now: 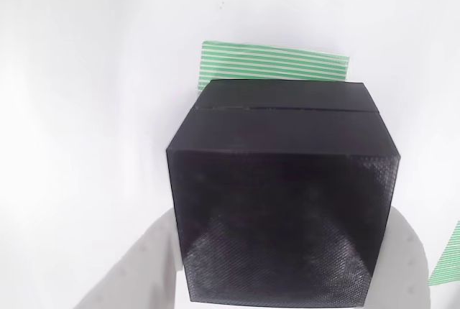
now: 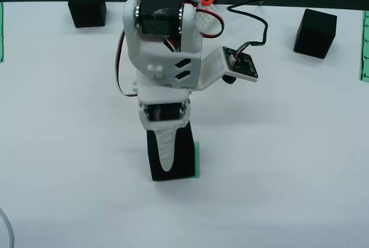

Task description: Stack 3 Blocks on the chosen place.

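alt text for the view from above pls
A white robot arm's gripper holds a black block on or just above a green striped patch on a white table. Two more black blocks sit near the far edge.

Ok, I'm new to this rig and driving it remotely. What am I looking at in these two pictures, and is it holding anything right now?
The white machine is a small robot arm ending in a two-finger gripper. The view from above looks down on the white table with the arm in the middle. The other view rides on the gripper, so it looks along the fingers.

The gripper is closed on a black cube, its white fingers pressing either side. This held cube sits over the green-and-white striped patch, whose green edge peeks out on the right in the view from above. Whether the cube rests on it or hovers, I cannot tell.

Two more black cubes wait at the table's far edge: one on the left, one on the right.
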{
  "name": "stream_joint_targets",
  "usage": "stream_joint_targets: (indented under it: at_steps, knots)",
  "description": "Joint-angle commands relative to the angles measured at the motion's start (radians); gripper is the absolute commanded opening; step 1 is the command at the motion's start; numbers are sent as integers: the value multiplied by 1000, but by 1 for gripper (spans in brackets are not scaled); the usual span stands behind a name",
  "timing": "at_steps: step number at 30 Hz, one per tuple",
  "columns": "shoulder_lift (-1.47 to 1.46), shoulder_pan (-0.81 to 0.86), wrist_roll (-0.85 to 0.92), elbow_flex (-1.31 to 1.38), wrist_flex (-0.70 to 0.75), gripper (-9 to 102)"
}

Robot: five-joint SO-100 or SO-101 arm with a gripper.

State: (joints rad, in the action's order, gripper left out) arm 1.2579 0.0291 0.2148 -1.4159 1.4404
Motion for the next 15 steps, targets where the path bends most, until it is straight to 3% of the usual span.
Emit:
stream_joint_targets:
  at_steps: [1, 15]
  knots:
    - [-26, 6, -8, 11, 3, 24]
    - [-6, -37, 8, -63, 17, 39]
